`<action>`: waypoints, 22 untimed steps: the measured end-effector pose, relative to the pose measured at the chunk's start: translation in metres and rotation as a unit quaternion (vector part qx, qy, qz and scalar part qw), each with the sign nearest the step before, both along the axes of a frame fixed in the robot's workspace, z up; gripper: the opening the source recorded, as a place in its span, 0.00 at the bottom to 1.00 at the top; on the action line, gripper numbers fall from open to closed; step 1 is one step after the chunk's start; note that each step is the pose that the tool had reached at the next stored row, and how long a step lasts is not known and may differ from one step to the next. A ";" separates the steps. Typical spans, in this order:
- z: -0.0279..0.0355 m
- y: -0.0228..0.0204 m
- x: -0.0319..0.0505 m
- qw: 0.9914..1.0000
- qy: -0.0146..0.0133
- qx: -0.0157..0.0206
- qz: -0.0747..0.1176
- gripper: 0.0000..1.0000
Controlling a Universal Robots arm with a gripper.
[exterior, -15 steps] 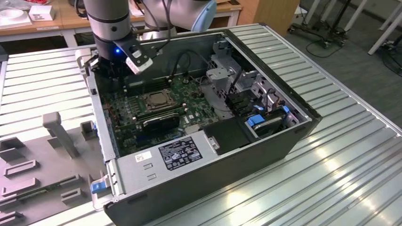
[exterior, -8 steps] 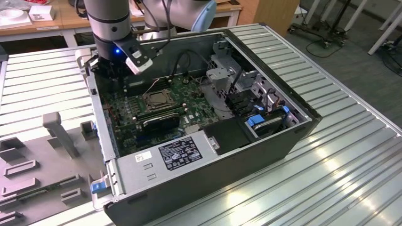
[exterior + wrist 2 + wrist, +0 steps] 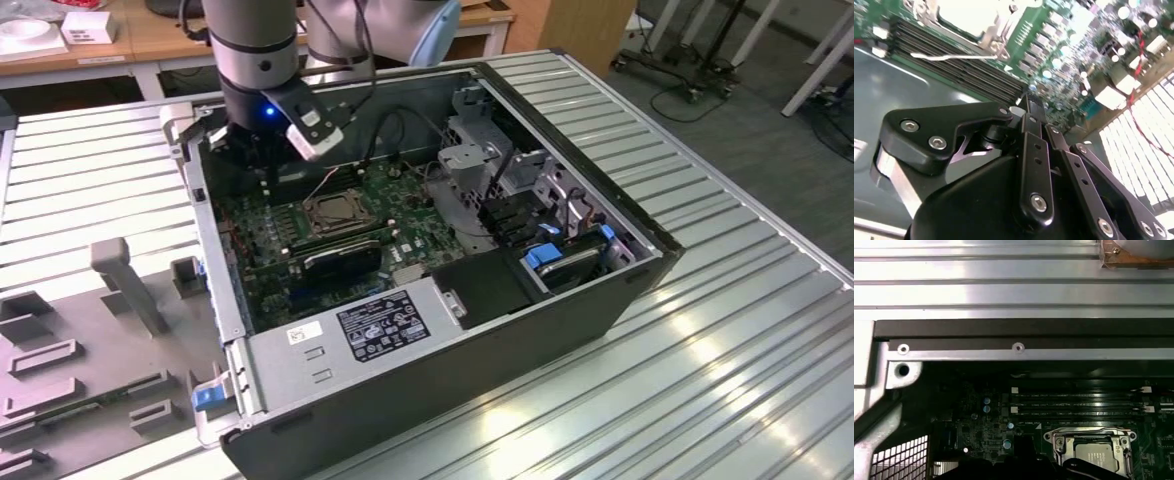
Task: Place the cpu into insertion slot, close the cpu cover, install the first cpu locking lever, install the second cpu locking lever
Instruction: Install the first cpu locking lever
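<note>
The cpu (image 3: 1097, 456) lies flat in the insertion slot (image 3: 334, 213) on the green board, its silvery top showing. The cpu cover (image 3: 1089, 436) sits down around the cpu as a silver frame. In the second wrist view a thin silver lever rod (image 3: 954, 56) runs beside the socket, over the memory slots. My gripper (image 3: 1026, 102) hangs above the board with its black fingers drawn together and nothing between them. In the exterior view my gripper (image 3: 258, 170) is inside the case near its back corner, on the exterior view's left, apart from the socket.
The open computer case (image 3: 441, 400) lies on a ribbed metal table. Memory slots (image 3: 1079, 402) run next to the socket, and the case's metal wall (image 3: 1019, 347) is close by. Drive cages and cables (image 3: 507, 190) fill the case on the exterior view's right. Grey fixtures (image 3: 127, 285) stand outside it.
</note>
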State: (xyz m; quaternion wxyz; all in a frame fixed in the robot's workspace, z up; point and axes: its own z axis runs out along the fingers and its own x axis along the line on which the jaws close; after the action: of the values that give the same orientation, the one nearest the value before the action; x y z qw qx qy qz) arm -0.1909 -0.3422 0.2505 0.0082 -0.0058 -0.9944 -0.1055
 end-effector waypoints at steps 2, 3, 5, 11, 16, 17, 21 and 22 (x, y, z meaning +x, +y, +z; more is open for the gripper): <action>-0.0006 -0.0015 0.0070 1.000 0.000 0.000 0.000 0.11; -0.0008 -0.0020 0.0110 1.000 0.000 0.000 0.000 0.11; -0.0013 -0.0031 0.0192 1.000 0.001 0.000 0.000 0.11; -0.0035 -0.0038 0.0451 1.000 0.003 0.000 0.000 0.11; -0.0037 -0.0031 0.0517 1.000 0.016 -0.007 0.000 0.11; -0.0037 -0.0030 0.0519 1.000 0.017 -0.007 0.000 0.11; -0.0041 -0.0026 0.0535 1.000 0.017 -0.005 0.000 0.11; -0.0043 -0.0022 0.0541 1.000 0.017 -0.004 0.000 0.11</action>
State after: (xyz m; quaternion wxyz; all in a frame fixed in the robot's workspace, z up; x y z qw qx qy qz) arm -0.1368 -0.3444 0.2462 0.0250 -0.0078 -0.9945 -0.1014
